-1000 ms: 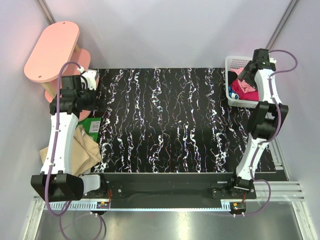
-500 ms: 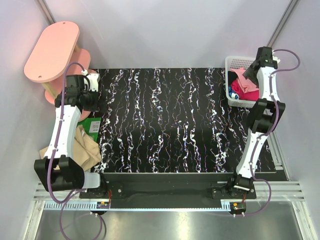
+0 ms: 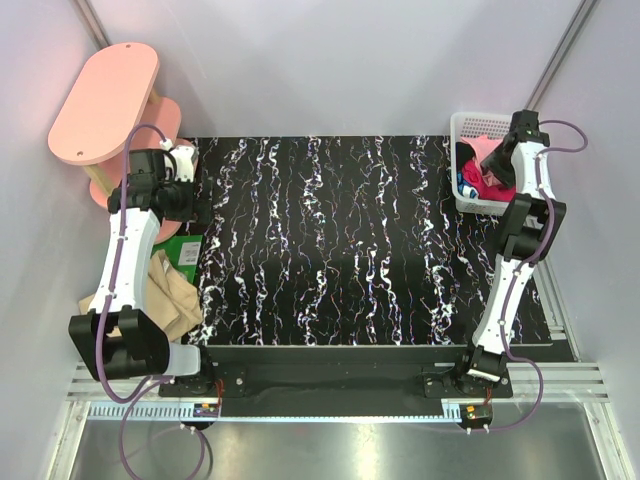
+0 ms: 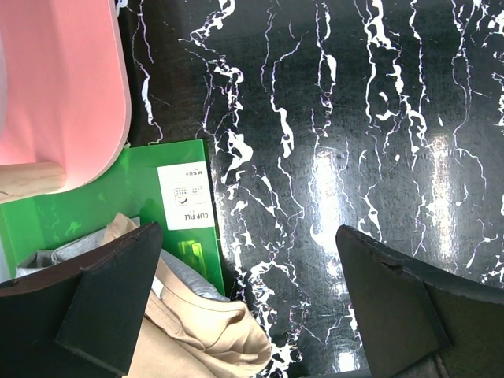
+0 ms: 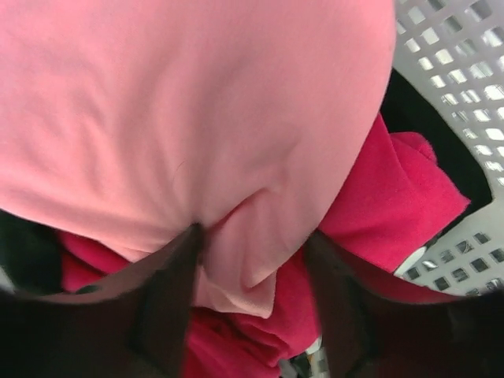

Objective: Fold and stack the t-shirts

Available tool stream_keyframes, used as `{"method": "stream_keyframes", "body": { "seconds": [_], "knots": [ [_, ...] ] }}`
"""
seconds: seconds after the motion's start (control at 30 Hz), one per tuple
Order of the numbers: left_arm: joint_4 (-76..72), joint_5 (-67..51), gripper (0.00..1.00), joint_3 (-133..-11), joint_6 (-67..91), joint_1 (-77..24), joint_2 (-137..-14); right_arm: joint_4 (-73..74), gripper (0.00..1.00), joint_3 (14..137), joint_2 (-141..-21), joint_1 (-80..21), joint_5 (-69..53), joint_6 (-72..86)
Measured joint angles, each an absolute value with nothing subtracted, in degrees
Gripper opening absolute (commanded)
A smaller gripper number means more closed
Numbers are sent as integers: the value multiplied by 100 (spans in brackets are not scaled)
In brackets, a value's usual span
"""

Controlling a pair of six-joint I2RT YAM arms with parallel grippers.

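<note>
Right pincer (image 5: 252, 264): jaws half-wide, astride a fold of the salmon-pink t-shirt (image 5: 197, 102); clamped or not, cannot tell. Magenta-red t-shirt (image 5: 394, 197) beneath it, both in the white basket (image 5: 457, 87). Left pincer (image 4: 252, 303): jaws wide, empty, above the table (image 4: 354, 118) edge. Tan t-shirt (image 4: 205, 335) crumpled against the green folder (image 4: 102, 209).

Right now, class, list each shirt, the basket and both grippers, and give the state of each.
Pink shirt, bunched, on top in the basket.
Magenta shirt, crumpled, under the pink shirt.
Tan shirt, crumpled, not folded.
Basket, upright, holding shirts.
Left gripper, open, empty.
Right gripper, fingers either side of a fold of the pink shirt; grip unclear.
</note>
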State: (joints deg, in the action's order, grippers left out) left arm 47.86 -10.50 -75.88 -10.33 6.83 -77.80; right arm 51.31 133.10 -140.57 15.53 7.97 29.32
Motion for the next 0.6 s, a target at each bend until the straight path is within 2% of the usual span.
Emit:
{"method": "stream_keyframes", "body": {
  "seconds": [0.03, 0.07, 0.1, 0.43, 0.6],
  "knots": [
    [4786, -1055, 99, -7588, -1033, 683, -7784, 5133, 40, 13312, -14057, 1555, 777, 2934],
    [4786, -1061, 99, -7588, -1033, 683, -7787, 5133, 15, 13319, -14057, 1555, 757, 2926],
    [4786, -1068, 99, -7588, -1033, 683, -7791, 5135, 1, 13329, -14057, 1555, 738, 2934],
    [4781, -1074, 99, -7559, -1031, 687, -7815, 5194, 0, 13353, -13972, 1555, 624, 2976],
    [4779, -1111, 99, -7557, -1024, 694, -7811, 5282, 0, 13371, -13362, 1503, 384, 2976]
  ]
}}
